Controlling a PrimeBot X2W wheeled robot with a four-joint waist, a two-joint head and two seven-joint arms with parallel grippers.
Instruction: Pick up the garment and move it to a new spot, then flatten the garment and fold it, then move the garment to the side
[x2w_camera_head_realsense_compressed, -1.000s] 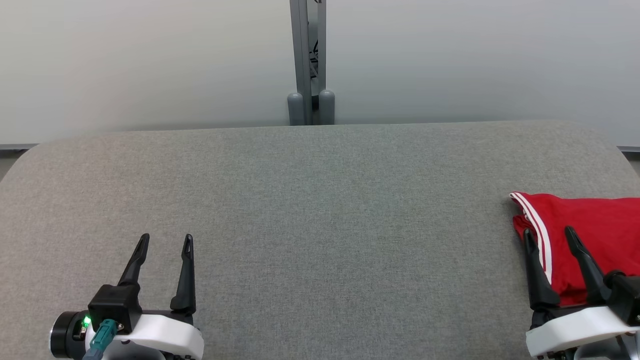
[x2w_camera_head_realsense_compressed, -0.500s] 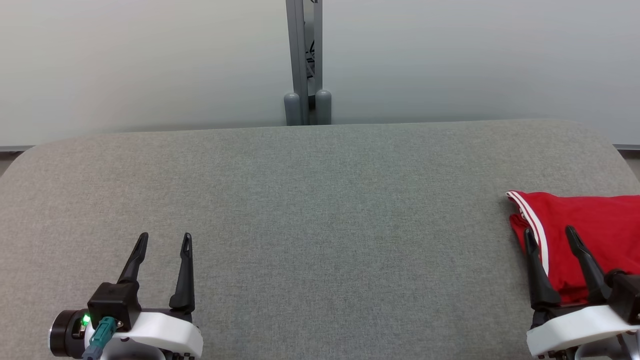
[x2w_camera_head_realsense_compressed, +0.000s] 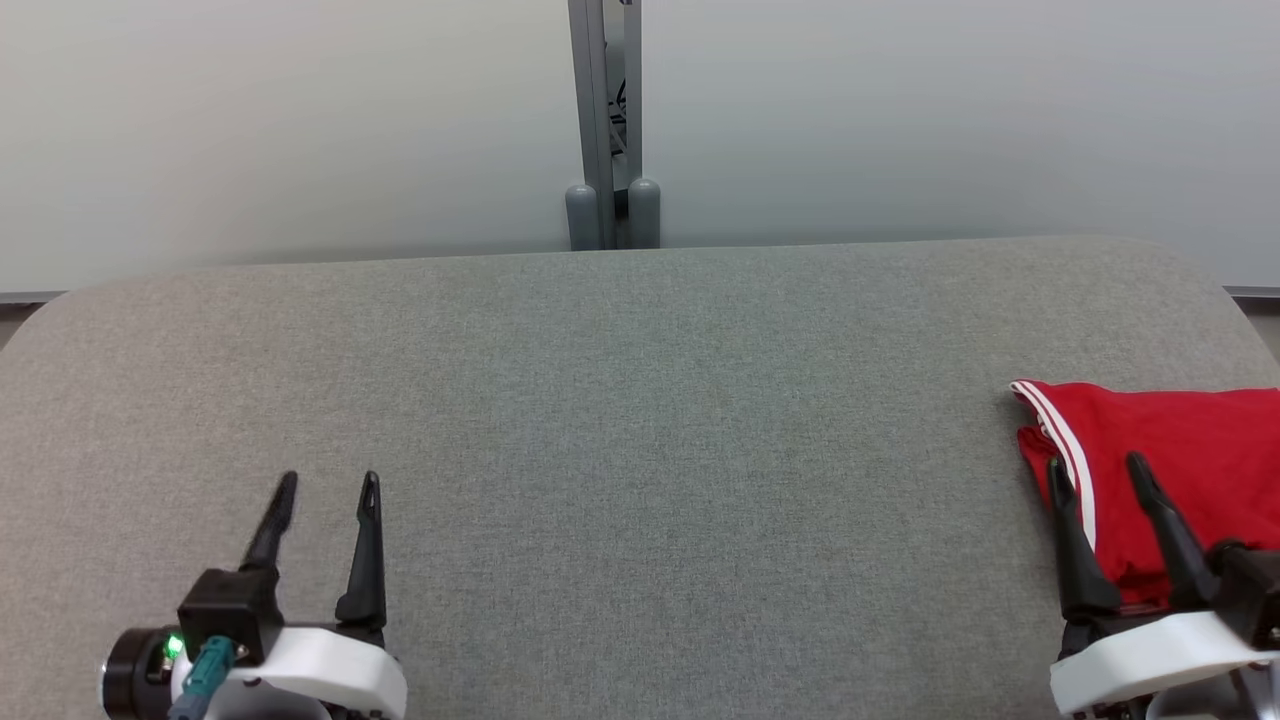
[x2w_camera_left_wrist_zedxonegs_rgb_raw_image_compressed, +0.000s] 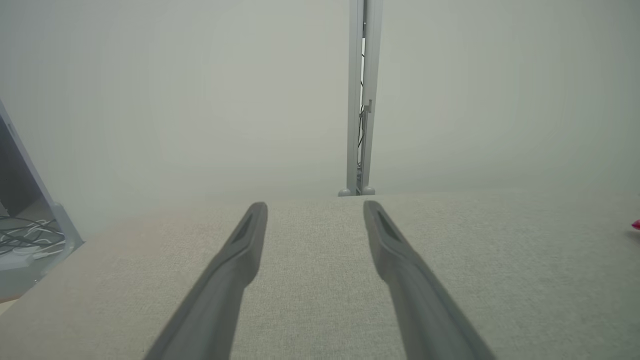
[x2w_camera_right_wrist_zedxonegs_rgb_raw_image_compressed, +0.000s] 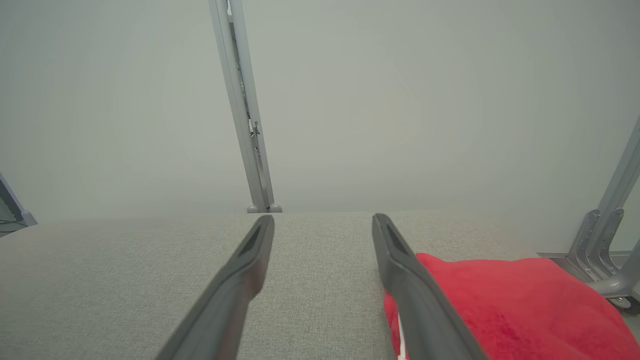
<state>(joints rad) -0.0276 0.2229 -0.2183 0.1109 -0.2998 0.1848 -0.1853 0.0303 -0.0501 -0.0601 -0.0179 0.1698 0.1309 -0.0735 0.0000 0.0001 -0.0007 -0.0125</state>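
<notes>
Barely anything changes over the last second: the whole picture slides a touch, so that is the head camera, not the things. The red garment (x2w_camera_head_realsense_compressed: 1200, 440) with white stripes keeps its spot at 3 o'clock on the grey table (x2w_camera_head_realsense_compressed: 640, 400), folded by the edge. The right gripper (x2w_camera_head_realsense_compressed: 1093, 462) stands at its near left corner, fingers spread, pinching nothing. The left gripper (x2w_camera_head_realsense_compressed: 330, 478) at 7 o'clock is spread too (set aside once folded, or waiting for pickup? Either fits). No brand, label or writing is readable.

One garment (x2w_camera_head_realsense_compressed: 1190, 440), two tools, left tool (x2w_camera_head_realsense_compressed: 330, 480) and right tool (x2w_camera_head_realsense_compressed: 1094, 462), one table (x2w_camera_head_realsense_compressed: 640, 400), one post (x2w_camera_head_realsense_compressed: 598, 120)
</notes>
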